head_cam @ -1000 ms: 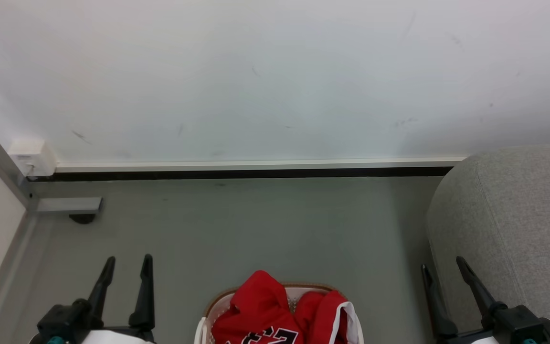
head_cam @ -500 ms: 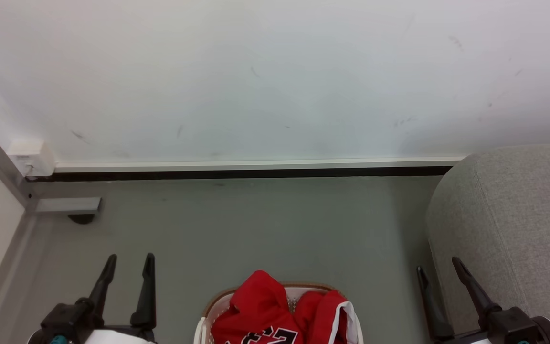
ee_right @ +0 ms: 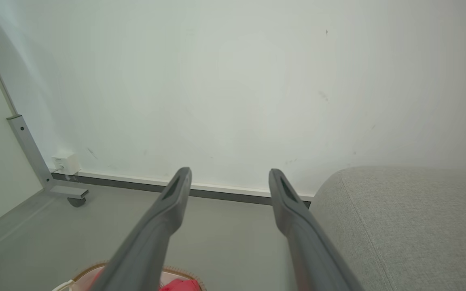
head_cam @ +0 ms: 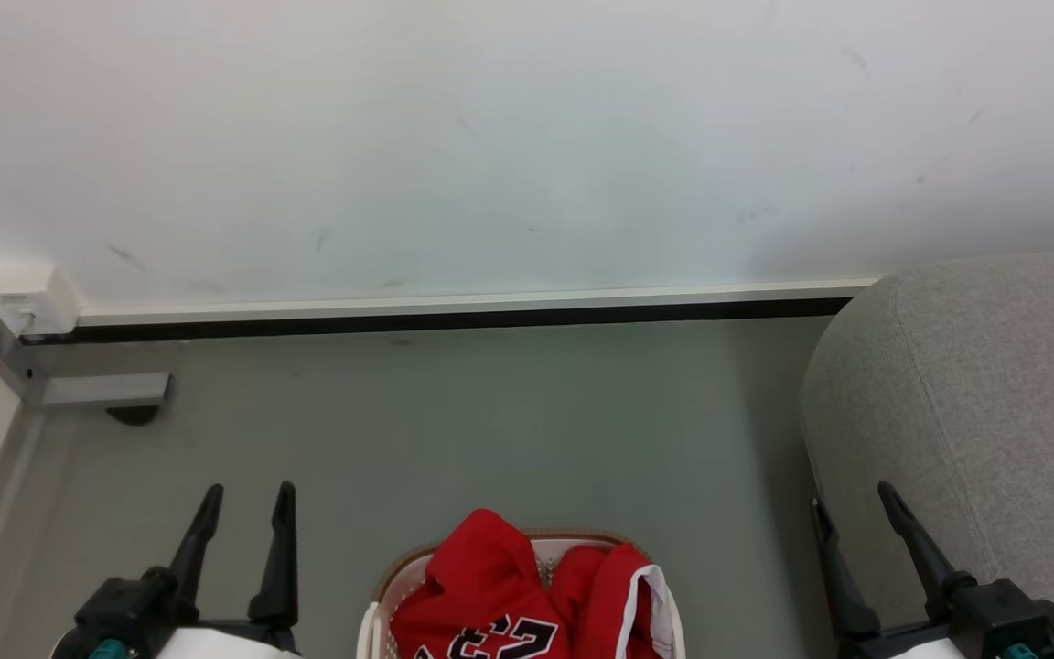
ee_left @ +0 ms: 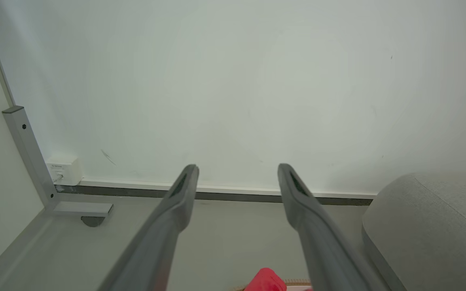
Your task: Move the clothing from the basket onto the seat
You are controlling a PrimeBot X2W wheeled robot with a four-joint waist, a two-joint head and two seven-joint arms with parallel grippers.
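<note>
Both grippers stand parted and empty: left gripper (head_cam: pixel 249 494) left of the basket (head_cam: pixel 370 630), right gripper (head_cam: pixel 851 499) just beside the seat (head_cam: pixel 975 403). Clothing (head_cam: pixel 481 595) lies heaped in the basket, numbered jersey (head_cam: pixel 490 636) on top; none on the seat as seen. I judge the reach not yet begun. I would lower one gripper onto the raised red fold (head_cam: pixel 481 549), pinch deep, and lift clear of the basket before swinging right.

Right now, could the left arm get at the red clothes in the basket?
Probably yes: the open left gripper is held above and to the left of the basket, nothing visible stands between them, and the clothes heap above the rim.
</note>
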